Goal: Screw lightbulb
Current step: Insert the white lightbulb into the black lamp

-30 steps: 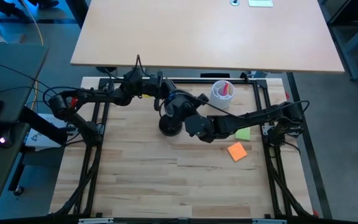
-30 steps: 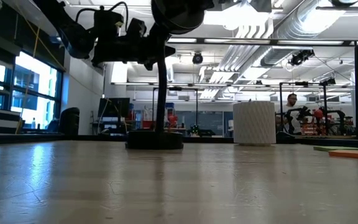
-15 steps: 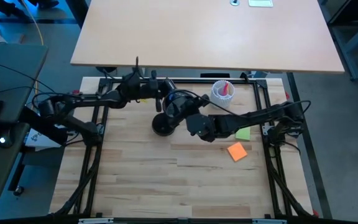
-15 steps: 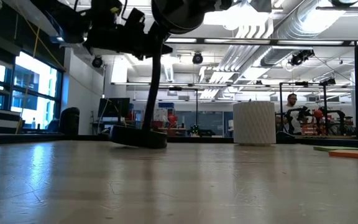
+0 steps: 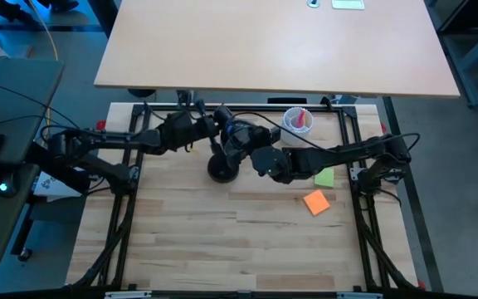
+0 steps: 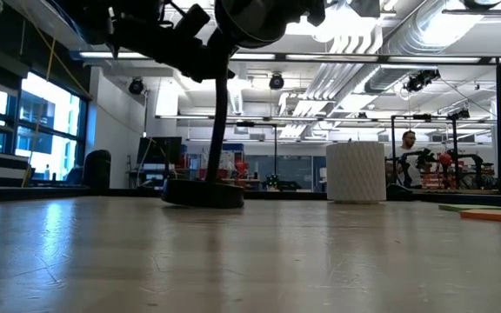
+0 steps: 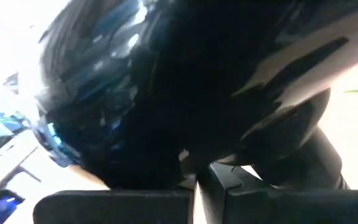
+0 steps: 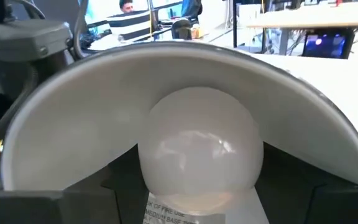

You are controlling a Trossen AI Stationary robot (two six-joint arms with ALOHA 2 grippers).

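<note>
A black desk lamp stands at the table's far middle, its round base (image 5: 221,170) on the wood and its stem (image 6: 220,130) leaning. The white lightbulb (image 8: 197,149) sits in front of the white inside of the lamp's shade (image 8: 104,112). My right gripper (image 8: 197,190) is shut on it, having come in from the table's right at the lamp head (image 5: 239,137). My left gripper (image 7: 201,183), shut, is at the black outside of the lamp head, reaching in from the table's left (image 5: 214,131). The bulb's screw base is hidden. My left gripper has its shut fingertips (image 7: 213,177) against the black outer side of the lamp head (image 7: 166,112), coming in nearly level from the table's left. Whether anything is pinched between them I cannot tell. My right gripper holds the bulb between its two fingers, one on either side of the round dome. It comes in about level from the table's right. The bulb is lifted clear of the table, at the shade's mouth.
A white ribbed cup (image 5: 297,120) with a red item stands at the far right of the lamp, also in the low view (image 6: 355,171). A green note (image 5: 324,178) and an orange note (image 5: 316,202) lie at the right. A person (image 6: 410,143) shows in the room behind.
My left gripper has stayed at the lamp head, rolling nearly in place. The lamp's base slid a little toward the table's left, tipped up midway, and has settled lower; the stem leans now. My right gripper has rolled while staying in place.
</note>
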